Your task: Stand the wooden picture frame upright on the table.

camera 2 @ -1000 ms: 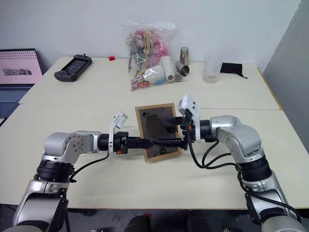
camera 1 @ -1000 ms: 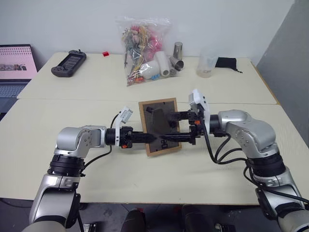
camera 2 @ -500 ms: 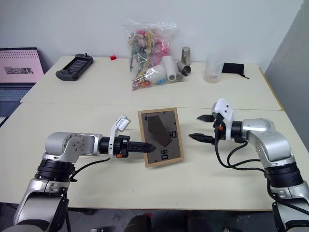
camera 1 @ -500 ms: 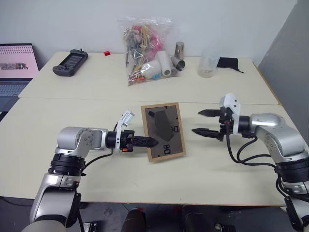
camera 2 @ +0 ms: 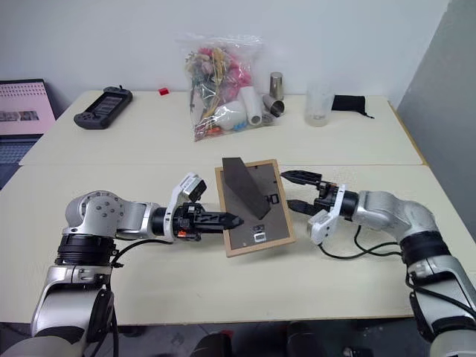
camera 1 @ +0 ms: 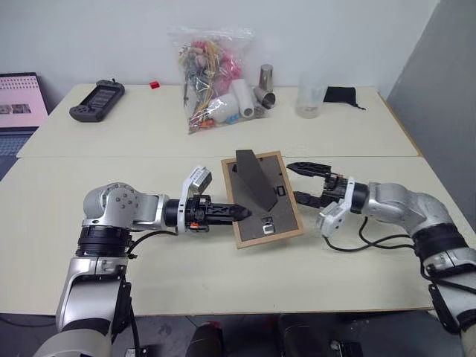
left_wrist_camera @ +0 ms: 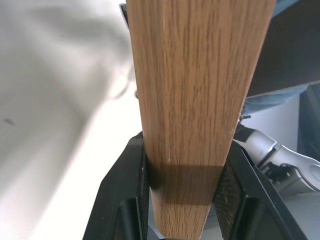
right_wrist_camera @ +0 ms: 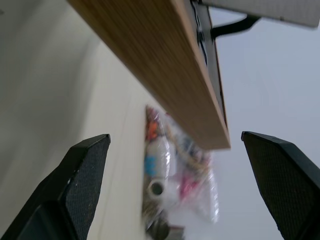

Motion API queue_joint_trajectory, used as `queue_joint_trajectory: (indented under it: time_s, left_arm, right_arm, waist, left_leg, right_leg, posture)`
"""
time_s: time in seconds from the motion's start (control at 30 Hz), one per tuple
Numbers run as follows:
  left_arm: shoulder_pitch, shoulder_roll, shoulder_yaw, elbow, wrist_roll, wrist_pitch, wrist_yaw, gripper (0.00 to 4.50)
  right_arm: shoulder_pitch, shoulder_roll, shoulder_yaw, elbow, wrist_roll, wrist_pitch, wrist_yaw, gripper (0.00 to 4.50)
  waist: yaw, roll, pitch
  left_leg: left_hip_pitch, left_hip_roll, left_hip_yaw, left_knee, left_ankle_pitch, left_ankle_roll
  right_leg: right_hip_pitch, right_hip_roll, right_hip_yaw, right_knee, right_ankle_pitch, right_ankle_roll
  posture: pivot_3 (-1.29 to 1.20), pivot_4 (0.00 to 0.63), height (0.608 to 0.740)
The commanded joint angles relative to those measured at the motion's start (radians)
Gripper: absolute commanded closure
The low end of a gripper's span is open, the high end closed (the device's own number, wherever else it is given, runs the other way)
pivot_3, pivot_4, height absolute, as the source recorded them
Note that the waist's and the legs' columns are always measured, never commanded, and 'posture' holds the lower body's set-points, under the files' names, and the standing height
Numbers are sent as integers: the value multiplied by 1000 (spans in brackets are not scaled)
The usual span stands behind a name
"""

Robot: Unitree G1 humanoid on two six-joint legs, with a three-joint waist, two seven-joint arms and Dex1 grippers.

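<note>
- The small light-wood picture frame with the dark back [camera 1: 262,199] is sitting near the middle of the big cream table [camera 1: 223,282], tipped up, with its dark back facing the robot.
- The dark fold-out stand [camera 1: 253,178] on the back is sticking out from the frame.
- To do this step well, I think the robot needs to lower the frame gently until its bottom edge and the stand's foot are both resting on the table, and only then let go.
- Letting go too early could make it fall flat.
- The left black two-finger claw [camera 1: 232,213] is pinching the frame's left wooden edge, with its fingers [left_wrist_camera: 131,170] pressing both sides.
- The right black two-finger claw [camera 1: 303,183] is spread wide open beside the frame's right edge, holding nothing.
</note>
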Motion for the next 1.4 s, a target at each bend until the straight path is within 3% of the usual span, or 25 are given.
queue_joint_trajectory:
  time_s: [0.03,0.1,0.2,0.53,0.73,0.8,1.1,1.2,1.27,1.4]
  left_arm:
    - [20,31,-4,-61,-127,4,48,3204]
    - [37,40,-8,-79,-152,4,71,3204]
    - [47,40,0,-93,-173,4,107,3204]
    - [69,40,2,-118,-212,4,154,3204]
    - [97,44,-1,-176,-150,-51,134,3204]
    - [109,42,4,-175,-113,-107,132,2502]
    - [37,115,106,-86,-10,-263,80,632]
    - [62,145,114,-145,19,-313,63,43]
    - [82,148,143,-173,51,-370,95,0]
    - [172,188,174,-297,139,-504,122,0]
  right_arm:
    - [-72,20,54,21,-118,-33,-179,21]
    - [-95,23,77,36,-146,-45,-234,21]
    - [-119,14,104,55,-173,-46,-300,573]
    - [-130,-23,153,21,-221,-42,-424,2851]
    - [-121,-38,165,14,-210,-38,-434,2959]
    - [-115,-45,163,8,-202,-38,-433,2960]
    - [-98,-66,156,61,-116,-52,-375,3176]
    - [-103,-55,157,138,-19,-61,-304,3181]
    - [-111,-31,174,226,147,-78,-173,3181]
    - [-59,37,192,193,693,108,279,3182]
  waist:
    - [1,0,0]
    - [1,0,0]
    - [1,0,0]
    - [0,0,0]
    - [0,0,0]
    - [0,0,0]
    - [-1,0,0]
    - [-1,0,0]
    - [-1,0,0]
    - [-8,-1,0]
  left_leg:
    - [0,0,0,0,0,0]
    - [0,0,0,0,0,0]
    - [0,0,0,0,0,0]
    - [0,-1,0,0,0,0]
    - [0,-1,0,0,0,0]
    - [0,-1,0,0,0,0]
    - [0,-1,0,0,-1,1]
    - [0,-1,0,0,-1,2]
    - [0,-1,1,0,-1,2]
    - [0,0,1,0,-1,3]
  right_leg:
    - [0,0,0,0,0,0]
    - [0,-1,0,0,0,0]
    - [0,-1,0,0,0,0]
    - [0,-1,0,0,0,0]
    - [0,-1,1,0,0,0]
    - [0,-1,0,0,0,0]
    - [1,-1,0,0,0,0]
    - [1,-1,0,0,0,0]
    - [1,-1,0,0,0,0]
    - [2,-1,0,-1,0,0]
  posture:
    - [0,150,740]
    - [0,150,740]
    - [0,150,740]
    - [0,150,740]
    - [0,150,740]
    - [0,150,740]
    - [0,150,740]
    - [0,150,740]
    - [0,150,740]
    - [0,150,740]
